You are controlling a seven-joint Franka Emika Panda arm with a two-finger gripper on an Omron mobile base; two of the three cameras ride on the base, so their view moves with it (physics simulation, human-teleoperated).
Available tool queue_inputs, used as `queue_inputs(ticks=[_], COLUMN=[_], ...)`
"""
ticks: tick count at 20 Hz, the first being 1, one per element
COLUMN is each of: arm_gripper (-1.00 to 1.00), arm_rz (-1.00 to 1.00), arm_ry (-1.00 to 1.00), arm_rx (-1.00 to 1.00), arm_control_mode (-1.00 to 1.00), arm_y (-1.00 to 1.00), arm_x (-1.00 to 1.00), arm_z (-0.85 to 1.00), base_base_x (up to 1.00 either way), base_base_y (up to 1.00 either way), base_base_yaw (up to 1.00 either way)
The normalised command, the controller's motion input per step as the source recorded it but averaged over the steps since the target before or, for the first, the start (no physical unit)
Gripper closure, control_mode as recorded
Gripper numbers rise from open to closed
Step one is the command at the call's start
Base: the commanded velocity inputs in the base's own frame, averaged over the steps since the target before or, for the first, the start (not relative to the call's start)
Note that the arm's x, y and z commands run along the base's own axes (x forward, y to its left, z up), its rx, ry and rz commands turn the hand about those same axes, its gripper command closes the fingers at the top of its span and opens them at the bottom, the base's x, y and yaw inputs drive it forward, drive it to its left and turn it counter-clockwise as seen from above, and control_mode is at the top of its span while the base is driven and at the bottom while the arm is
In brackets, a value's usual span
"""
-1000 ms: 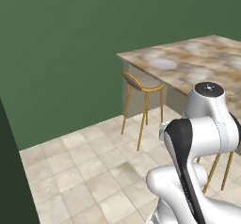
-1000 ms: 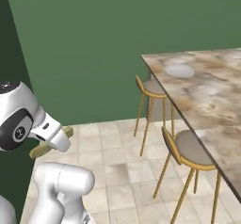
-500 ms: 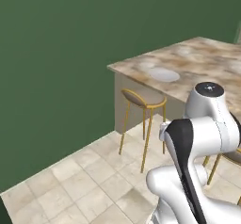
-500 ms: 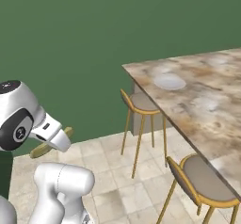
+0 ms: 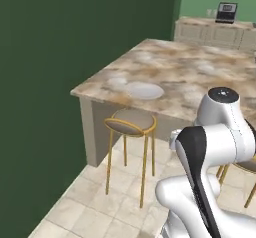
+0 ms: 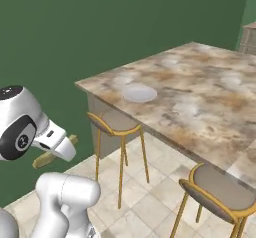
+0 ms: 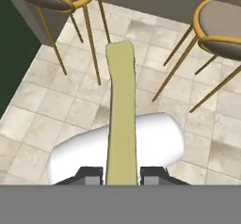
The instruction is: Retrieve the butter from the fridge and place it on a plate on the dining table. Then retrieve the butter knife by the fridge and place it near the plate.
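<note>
My gripper (image 7: 121,177) is shut on the butter (image 7: 121,110), a thin olive-yellow stick that runs straight out from between the fingertips (image 7: 92,175) over the tiled floor. From the right base view the butter (image 6: 44,158) sticks out to both sides of the white hand, low at the left, well short of the dining table (image 6: 210,102). The plate (image 5: 144,90), small, round and pale, lies near the table's near corner (image 5: 95,92); the right base view shows the plate (image 6: 140,93) too. The fridge and the butter knife are out of view.
A gold-legged round stool (image 5: 131,123) stands under the table's corner, and a second stool (image 6: 215,192) sits at the lower right. A dark green wall (image 5: 60,72) runs along the left. A beige-drawer counter (image 5: 215,32) with a dark device (image 5: 227,12) is at the back.
The whole picture has shifted, so the base has moved: the table, plate and stools now sit nearer and more central. The butter stays in the shut gripper.
</note>
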Motion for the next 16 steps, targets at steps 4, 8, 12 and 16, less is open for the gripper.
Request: queue_inputs(ticks=[4,8,12,16], arm_gripper=[1.0,1.0,1.0,1.0], arm_rz=[0.0,0.0,0.0,0.0], arm_ry=[0.0,0.0,0.0,0.0], arm_rx=[0.0,0.0,0.0,0.0], arm_control_mode=[1.0,1.0,1.0,1.0], arm_y=[0.0,0.0,0.0,0.0], arm_x=[0.0,0.0,0.0,0.0], arm_z=[0.0,0.0,0.0,0.0], base_base_x=[0.53,0.39,0.4,0.53], base_base_y=[0.62,0.9,1.0,0.54], base_base_yaw=[-0.79,-0.64,-0.46,-0.3])
